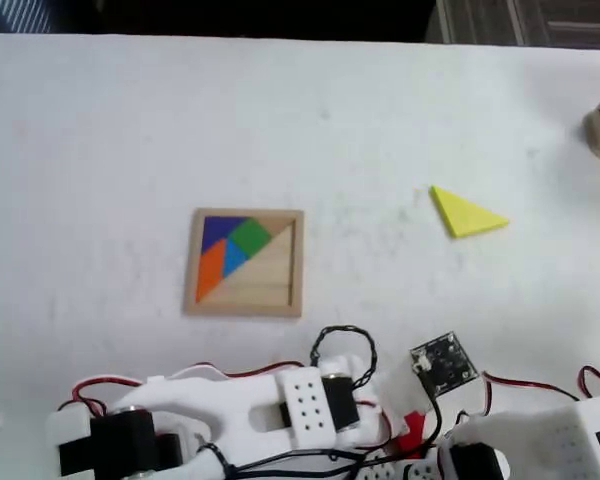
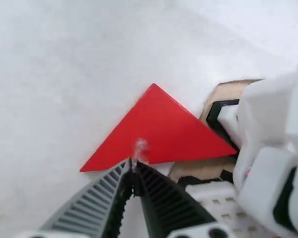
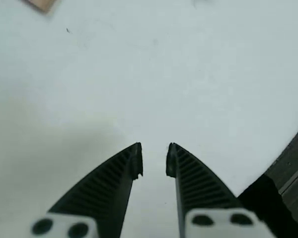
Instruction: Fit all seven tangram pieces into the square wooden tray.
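Red triangle (image 2: 159, 134): touching left gripper (image 2: 134, 171), fingers pressing together.
Right gripper (image 3: 154, 158): hanging over worktop (image 3: 139, 74), fingers standing apart.
Wooden tray (image 1: 245, 300): lying well apart from yellow triangle (image 1: 465, 213).

Lab bench (image 1: 130, 130) w/ arm-mounted PCB (image 1: 443, 363)

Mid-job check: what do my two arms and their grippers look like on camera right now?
One arm and the other arm are both white plastic shells with rows of small holes, black motor blocks, and red and black cables. The left gripper has ribbed, tapering fingers, one grey, one black. The right gripper has black ribbed fingers on white bases with round holes.
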Controlling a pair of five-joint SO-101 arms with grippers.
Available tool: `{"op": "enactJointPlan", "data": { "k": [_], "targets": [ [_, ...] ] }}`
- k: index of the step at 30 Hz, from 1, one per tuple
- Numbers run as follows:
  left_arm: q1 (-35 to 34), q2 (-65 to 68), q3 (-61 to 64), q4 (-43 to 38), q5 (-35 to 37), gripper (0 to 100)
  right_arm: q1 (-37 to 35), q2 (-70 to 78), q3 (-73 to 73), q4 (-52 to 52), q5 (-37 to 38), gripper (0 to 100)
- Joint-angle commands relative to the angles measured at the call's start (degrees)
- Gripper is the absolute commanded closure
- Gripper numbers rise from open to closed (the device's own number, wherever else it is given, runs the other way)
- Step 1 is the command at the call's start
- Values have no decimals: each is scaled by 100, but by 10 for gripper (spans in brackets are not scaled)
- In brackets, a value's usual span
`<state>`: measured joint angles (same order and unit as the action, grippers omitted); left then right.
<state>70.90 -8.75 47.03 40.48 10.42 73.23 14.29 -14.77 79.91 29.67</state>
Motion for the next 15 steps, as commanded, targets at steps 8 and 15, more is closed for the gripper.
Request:
{"op": "enactJointPlan", "data": {
  "k": [8,15],
  "targets": [
    [224,-31,-185,290,-299,978,-145,-48,-229,40,-35,911],
    [-22,286,-281,-79,123,978,-48,-48,-229,40,-18,911]
  ]
}}
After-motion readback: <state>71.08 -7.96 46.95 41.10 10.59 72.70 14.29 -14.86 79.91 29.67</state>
